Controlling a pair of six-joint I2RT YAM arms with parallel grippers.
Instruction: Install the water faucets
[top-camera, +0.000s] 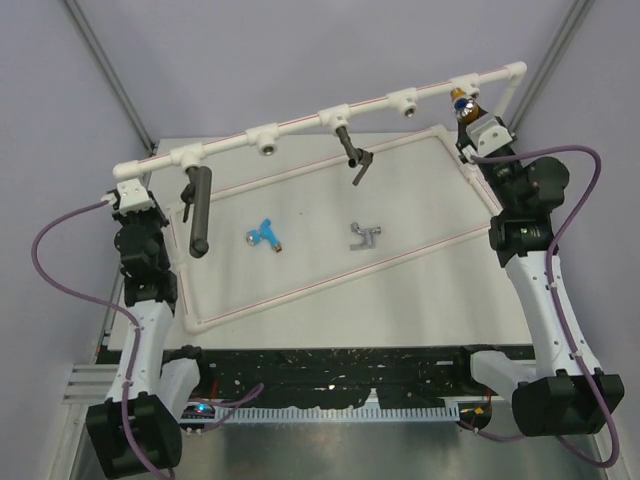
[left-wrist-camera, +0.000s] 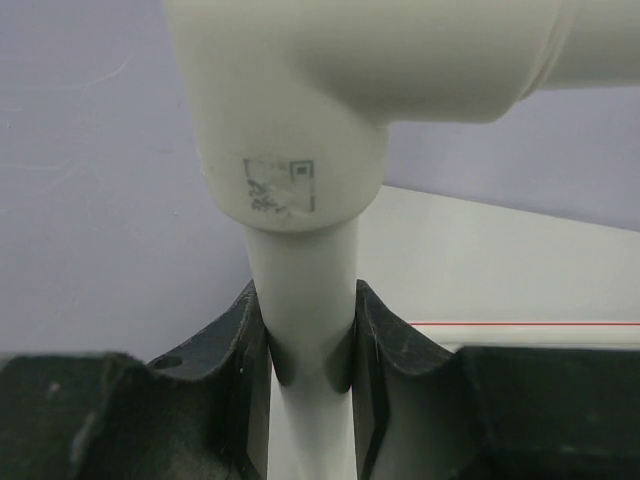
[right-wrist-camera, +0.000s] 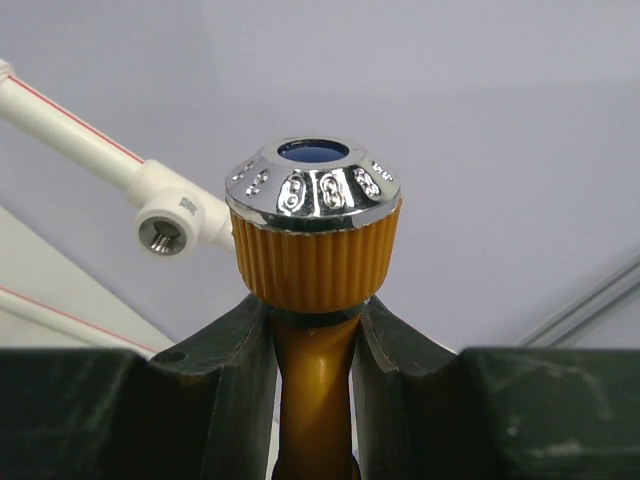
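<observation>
The orange-gold faucet (right-wrist-camera: 315, 245) sits clamped between the fingers of the right end effector (right-wrist-camera: 312, 318), which grip its narrow gold neck just under the ribbed collar. Its long axis runs straight out along the fingers, with the chrome-capped head and blue centre pointing back toward the wrist. An open socket (right-wrist-camera: 165, 237) on the white pipe (top-camera: 300, 121) lies up and to the left of this end effector, clearly apart from the faucet head. From above, the faucet hangs just beneath the pipe's rightmost tee. Its threaded end shows beyond the chrome head, right by that tee.

The left end effector (left-wrist-camera: 305, 325) is closed tight on the pipe's upright leg, just below the elbow at the far left, and looks to be steadying the frame.

The right arm is plainly the one to make the next move. That move probably turns on lining the faucet's axis up with a socket's mouth.

The blue faucet (top-camera: 266, 235) and the silver-grey faucet (top-camera: 366, 236) lie loose on the table (top-camera: 420, 215), well apart from both end effectors. The blue one is nearer the left arm, close to a hanging dark grey cylinder (top-camera: 198, 210).
</observation>
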